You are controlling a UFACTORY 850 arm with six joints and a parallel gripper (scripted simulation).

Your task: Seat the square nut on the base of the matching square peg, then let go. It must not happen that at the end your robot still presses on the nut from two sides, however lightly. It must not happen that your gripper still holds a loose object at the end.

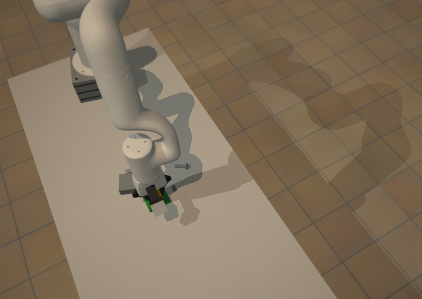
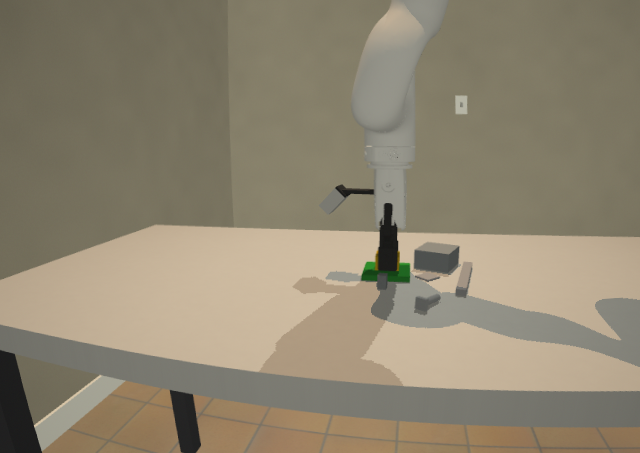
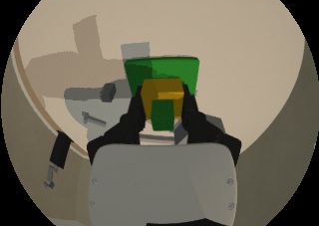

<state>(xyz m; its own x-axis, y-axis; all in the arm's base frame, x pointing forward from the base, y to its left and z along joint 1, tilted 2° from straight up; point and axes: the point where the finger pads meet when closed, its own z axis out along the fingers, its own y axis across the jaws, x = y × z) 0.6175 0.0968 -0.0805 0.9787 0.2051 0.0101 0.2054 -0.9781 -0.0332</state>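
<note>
Gripping a yellow square nut (image 2: pixel 387 260), the gripper (image 2: pixel 387 262) points straight down over a green base (image 2: pixel 385 272) that lies flat on the table (image 2: pixel 155 293). In the exterior view the nut sits low, right at the top of the green base, with the black fingers (image 2: pixel 387 241) closed on it from above; whether it fully touches the base I cannot tell. The wrist view shows the nut (image 3: pixel 162 91) threaded around the green square peg (image 3: pixel 161 114), whose top shows inside the nut's opening, with the green base (image 3: pixel 161 71) spread behind it at 12 o'clock.

From the exterior view, going left to right: a small grey camera block (image 2: pixel 332 200) juts from the wrist at 9 o'clock of the gripper. A short grey peg (image 2: pixel 382 281) stands just in front of the green base. Near the base at 3 o'clock is 1 grey box (image 2: pixel 436 256), with a thin flat plate (image 2: pixel 428 276) beside it. A small grey piece (image 2: pixel 427 302) lies at 5 o'clock of the base, in the arm's shadow. A narrow grey bar (image 2: pixel 464 278) lies further right, well apart from the base.

In the top view a small grey bolt (image 1: pixel 182 166) lies on the table at 2 o'clock of the gripper (image 1: pixel 155 197).
</note>
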